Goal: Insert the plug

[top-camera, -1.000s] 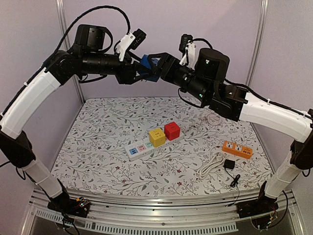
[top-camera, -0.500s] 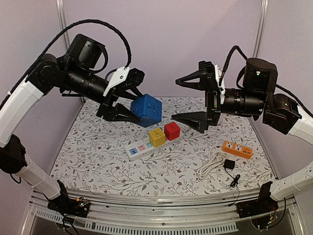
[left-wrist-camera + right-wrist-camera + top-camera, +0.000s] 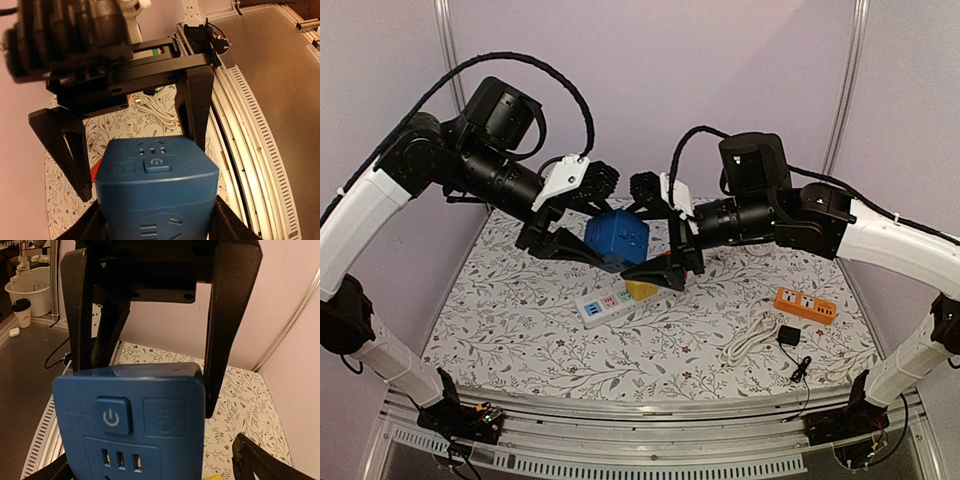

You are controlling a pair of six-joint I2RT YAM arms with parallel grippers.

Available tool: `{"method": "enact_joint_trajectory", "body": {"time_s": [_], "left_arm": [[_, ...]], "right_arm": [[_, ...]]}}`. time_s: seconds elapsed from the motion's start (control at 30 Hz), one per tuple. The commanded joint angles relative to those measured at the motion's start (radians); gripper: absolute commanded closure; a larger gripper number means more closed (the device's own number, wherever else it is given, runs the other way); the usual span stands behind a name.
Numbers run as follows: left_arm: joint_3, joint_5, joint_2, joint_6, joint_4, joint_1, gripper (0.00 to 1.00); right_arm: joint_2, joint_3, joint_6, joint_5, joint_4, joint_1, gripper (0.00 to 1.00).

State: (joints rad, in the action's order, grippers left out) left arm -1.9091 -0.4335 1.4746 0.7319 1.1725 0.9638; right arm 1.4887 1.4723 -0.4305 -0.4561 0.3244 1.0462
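The plug is a blue cube [image 3: 618,240] with outlets and a power button, held in the air above the table's middle. My left gripper [image 3: 600,236] is shut on it, gripping two opposite sides; the cube [image 3: 155,195] fills the lower middle of the left wrist view. My right gripper [image 3: 632,234] faces it from the right, wide open, one finger above the cube and one below, both apart from it. In the right wrist view the cube [image 3: 130,425] sits close between my own fingers [image 3: 260,460]. The white power strip [image 3: 605,303] lies on the table below.
A yellow cube [image 3: 640,290] sits in the white strip; a red one beside it is mostly hidden behind my right finger. At the right lie an orange power strip [image 3: 805,304], a coiled white cable [image 3: 750,340] and a black adapter [image 3: 788,337].
The right gripper has swung left and now straddles the blue cube with its jaws wide. The left gripper has kept hold of the cube and clearly moved and turned.
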Motion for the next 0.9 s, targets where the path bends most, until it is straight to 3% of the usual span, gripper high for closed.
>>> {"method": "enact_joint_trajectory", "body": {"time_s": [0.0, 0.1, 0.13, 0.33, 0.37, 0.43, 0.47, 0.67, 0.77, 0.87], "left_arm": [[0.024, 0.016, -0.002, 0.007, -0.023, 0.015, 1.00], [0.031, 0.025, -0.002, 0.007, -0.029, 0.015, 1.00], [0.031, 0.025, -0.001, 0.005, -0.031, 0.015, 1.00], [0.028, 0.043, 0.003, -0.024, -0.045, 0.015, 1.00], [0.036, 0.069, 0.000, -0.040, -0.055, 0.015, 0.93], [0.065, 0.178, -0.013, -0.099, -0.091, 0.006, 0.09], [0.074, 0.219, -0.017, -0.097, -0.093, -0.014, 0.02], [0.269, 0.316, -0.040, 0.014, -0.060, -0.422, 0.01], [0.365, 0.354, -0.031, 0.004, -0.033, -0.579, 0.01], [0.422, 0.403, -0.002, -0.102, -0.011, -0.692, 0.01]], "right_arm": [[0.024, 0.048, 0.110, 0.000, -0.095, 0.001, 0.08], [0.035, 0.060, 0.143, -0.005, -0.103, 0.001, 0.13], [0.038, 0.061, 0.149, -0.004, -0.109, 0.001, 0.19], [0.049, 0.069, 0.200, 0.022, -0.107, 0.001, 0.98], [0.044, 0.073, 0.215, 0.050, -0.106, 0.000, 1.00], [0.039, 0.093, 0.283, 0.138, -0.089, -0.001, 1.00], [0.041, 0.109, 0.312, 0.205, -0.063, -0.006, 1.00], [0.193, 0.318, 0.665, 0.631, 0.281, -0.064, 1.00], [0.352, 0.460, 0.747, 0.591, 0.409, -0.061, 1.00], [0.484, 0.563, 0.799, 0.571, 0.472, -0.048, 1.00]]}}
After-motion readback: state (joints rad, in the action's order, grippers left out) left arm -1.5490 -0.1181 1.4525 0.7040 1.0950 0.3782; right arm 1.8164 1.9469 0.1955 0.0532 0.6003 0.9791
